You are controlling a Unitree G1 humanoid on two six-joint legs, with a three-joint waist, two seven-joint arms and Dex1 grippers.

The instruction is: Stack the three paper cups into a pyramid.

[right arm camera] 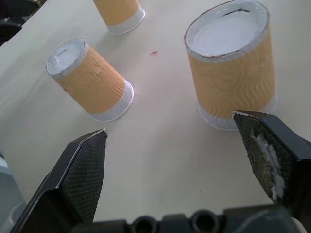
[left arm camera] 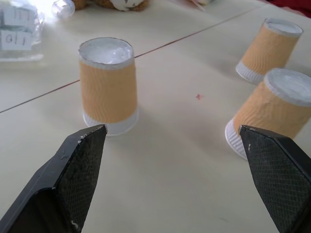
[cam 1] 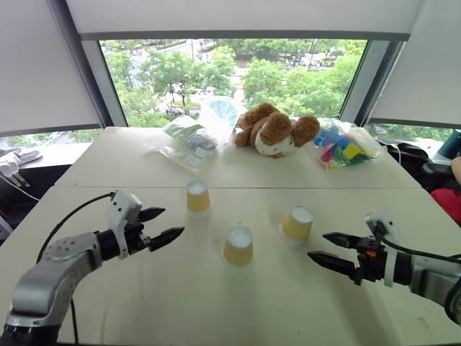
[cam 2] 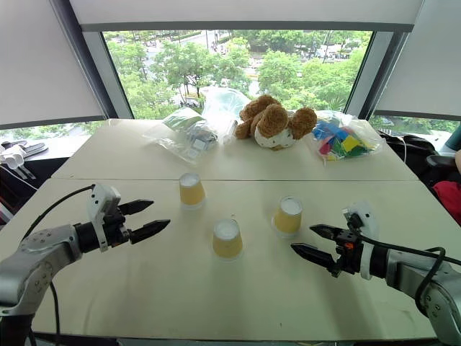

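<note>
Left gripper (cam 1: 160, 225) hovers with fingers spread, holding nothing. Three ribbed, tapered paper cups stand mouth-down on the cream table (cam 1: 216, 303), axes upright, apart from one another: left cup (cam 1: 198, 197), middle cup (cam 1: 238, 246), right cup (cam 1: 297, 223). Right gripper (cam 1: 325, 249) is likewise spread and empty.

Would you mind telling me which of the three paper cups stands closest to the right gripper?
The rightmost paper cup, just ahead of the open right gripper; the middle cup and far-left cup stand farther away.
</note>
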